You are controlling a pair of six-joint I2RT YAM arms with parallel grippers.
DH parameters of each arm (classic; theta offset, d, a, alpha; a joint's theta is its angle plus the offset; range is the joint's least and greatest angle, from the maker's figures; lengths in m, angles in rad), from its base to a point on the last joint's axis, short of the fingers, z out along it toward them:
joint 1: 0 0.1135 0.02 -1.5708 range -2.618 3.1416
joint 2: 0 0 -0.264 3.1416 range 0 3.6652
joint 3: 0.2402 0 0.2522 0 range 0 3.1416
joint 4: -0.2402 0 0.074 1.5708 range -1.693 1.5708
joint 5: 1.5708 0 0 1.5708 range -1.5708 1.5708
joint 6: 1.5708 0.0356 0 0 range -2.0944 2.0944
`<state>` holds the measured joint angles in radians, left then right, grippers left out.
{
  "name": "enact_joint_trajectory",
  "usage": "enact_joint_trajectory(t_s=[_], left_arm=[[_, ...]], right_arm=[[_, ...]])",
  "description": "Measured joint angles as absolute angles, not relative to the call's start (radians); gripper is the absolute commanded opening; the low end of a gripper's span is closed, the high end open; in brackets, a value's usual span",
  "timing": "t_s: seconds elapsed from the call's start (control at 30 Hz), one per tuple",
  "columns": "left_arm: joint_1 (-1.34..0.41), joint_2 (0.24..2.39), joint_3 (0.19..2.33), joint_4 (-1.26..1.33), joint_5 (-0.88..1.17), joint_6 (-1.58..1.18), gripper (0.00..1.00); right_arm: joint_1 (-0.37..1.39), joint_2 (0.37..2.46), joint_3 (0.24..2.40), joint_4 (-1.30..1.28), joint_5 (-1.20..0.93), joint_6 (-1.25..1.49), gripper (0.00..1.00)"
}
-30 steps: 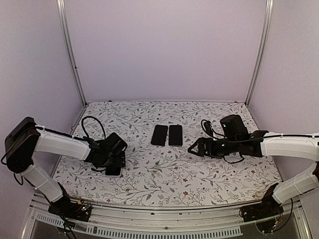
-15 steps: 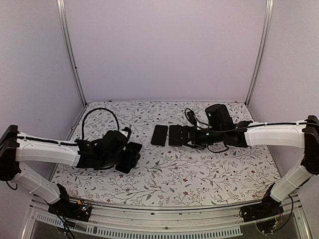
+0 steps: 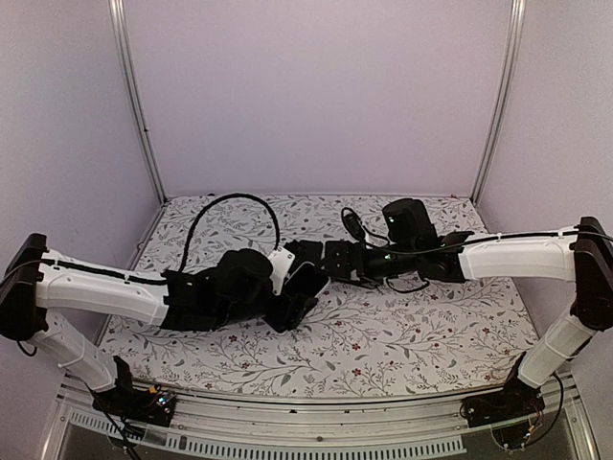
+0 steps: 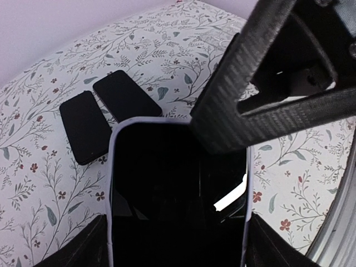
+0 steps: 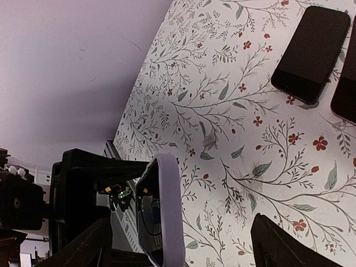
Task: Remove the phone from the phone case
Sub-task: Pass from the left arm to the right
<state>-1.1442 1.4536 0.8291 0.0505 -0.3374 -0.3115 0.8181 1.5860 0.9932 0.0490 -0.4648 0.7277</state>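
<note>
The phone case (image 4: 112,183), a pale lavender rim, wraps the black phone (image 4: 172,189). My left gripper (image 4: 178,247) is shut on the case's long sides and holds it above the mat. In the right wrist view the case (image 5: 171,211) shows edge-on, with the phone's glossy face (image 5: 146,219) turned left. My right gripper (image 5: 181,247) is open. The case's end lies between its fingers, nearer the left finger (image 5: 83,245), touching neither. One right finger (image 4: 261,83) crosses above the case's far end. In the top view the left gripper (image 3: 297,287) and right gripper (image 3: 330,261) meet at mid-table.
Two bare black phones (image 4: 83,127) (image 4: 125,94) lie side by side on the floral mat (image 4: 44,183) beyond the held case. In the right wrist view the same phones (image 5: 311,53) (image 5: 347,94) show at upper right. Lavender walls enclose the table.
The left arm has swung from the table's left side to the middle, carrying the cased phone. The right gripper has moved left to meet it, and its jaws have narrowed slightly.
</note>
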Motion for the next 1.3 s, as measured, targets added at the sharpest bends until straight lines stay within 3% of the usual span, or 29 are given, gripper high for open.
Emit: enact_joint_trajectory(t_s=[0.6,0.83,0.9,1.0,1.17,1.3], left_arm=[[-1.173,1.51,0.872,0.078,-0.294,-0.186,0.47],[-1.174,1.545,0.91,0.077,-0.288,-0.165,0.48],[-1.174,1.545,0.916,0.078,-0.287,-0.165,0.54],[-1.174,1.546,0.918,0.077,-0.28,-0.171,0.73],[-1.174,1.546,0.917,0.077,-0.273,-0.193,0.96],[-1.174,1.539,0.915,0.12,-0.273,-0.234,0.99]], right_arm=[[0.824,1.586,0.938,0.122,-0.546,0.809,0.47],[0.824,1.586,0.937,0.128,-0.561,0.817,0.24],[0.824,1.586,0.936,0.127,-0.559,0.818,0.14],[0.823,1.586,0.934,0.136,-0.567,0.82,0.0],[0.824,1.585,0.934,0.136,-0.577,0.815,0.0],[0.825,1.583,0.929,0.118,-0.542,0.82,0.0]])
